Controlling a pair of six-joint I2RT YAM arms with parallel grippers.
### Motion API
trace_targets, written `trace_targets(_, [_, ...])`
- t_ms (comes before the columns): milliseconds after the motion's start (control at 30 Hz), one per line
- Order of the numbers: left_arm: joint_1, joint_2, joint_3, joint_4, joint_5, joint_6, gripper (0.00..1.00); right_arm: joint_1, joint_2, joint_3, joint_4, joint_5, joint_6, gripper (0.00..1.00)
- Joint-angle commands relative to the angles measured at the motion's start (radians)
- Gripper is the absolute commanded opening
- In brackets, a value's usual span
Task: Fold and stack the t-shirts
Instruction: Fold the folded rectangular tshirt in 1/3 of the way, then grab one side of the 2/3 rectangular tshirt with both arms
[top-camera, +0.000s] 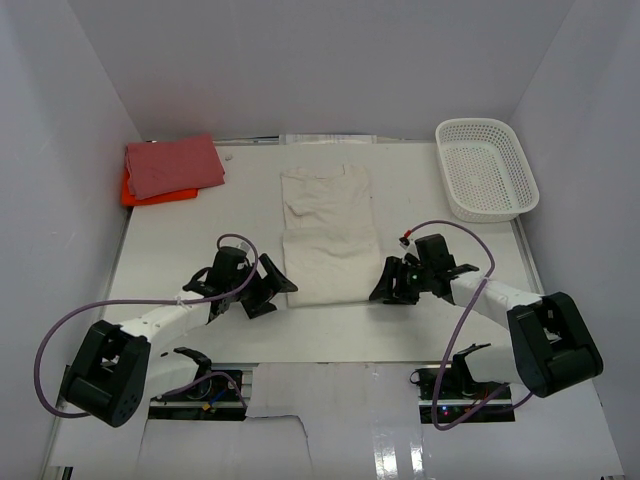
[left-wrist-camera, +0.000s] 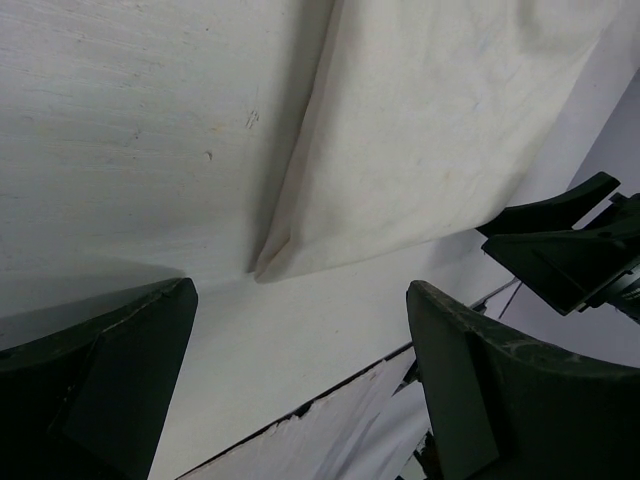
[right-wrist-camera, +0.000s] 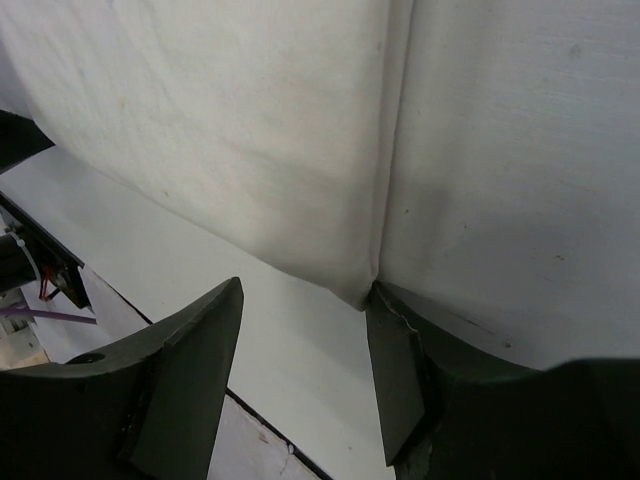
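Top external, creased t-shirt (top-camera: 328, 235), left end effector (top-camera: 272, 290), right end effector (top-camera: 392, 289), both spread empty

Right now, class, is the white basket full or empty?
Empty: the basket shows its bare mesh floor throughout, with nothing inside.

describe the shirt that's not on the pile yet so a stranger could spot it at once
Look to the middle of the white table, beyond the left hand and right hand. The cream t-shirt lies there alone as a long rectangle. It is pale, unlike the pink-red t-shirt stacked on the orange t-shirt in the far left corner.
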Motion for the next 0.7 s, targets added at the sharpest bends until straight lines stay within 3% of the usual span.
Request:
trace_targets(0, [-0.008,0.017,-0.041,0.040,-0.026,-0.053,0.98,0.003,0.027,-0.006,0.047,0.071,0.009,0.59])
trace_targets(167, [-0.016,0.042,-0.043,0.056,-0.027,-0.068,0.98,0.003,0.056,0.005,0.070,0.109,0.014,0.55])
trace_targets(267, [-0.028,0.051,-0.041,0.057,-0.030,-0.074,0.98,0.003,0.050,0.007,0.069,0.119,0.011,0.44])
trace_targets(433, [-0.049,0.061,-0.047,0.065,-0.039,-0.094,0.98,0.003,0.037,0.005,0.061,0.132,0.009,0.38])
trace_targets(467, [-0.057,0.066,-0.047,0.067,-0.043,-0.097,0.98,0.003,0.036,0.005,0.062,0.137,0.007,0.35])
trace_targets(567, [-0.083,0.077,-0.052,0.067,-0.056,-0.119,0.97,0.003,0.045,0.011,0.063,0.136,0.003,0.08])
trace_targets(667, [-0.117,0.083,-0.067,0.067,-0.081,-0.154,0.96,0.003,0.050,0.016,0.066,0.120,0.003,0.08])
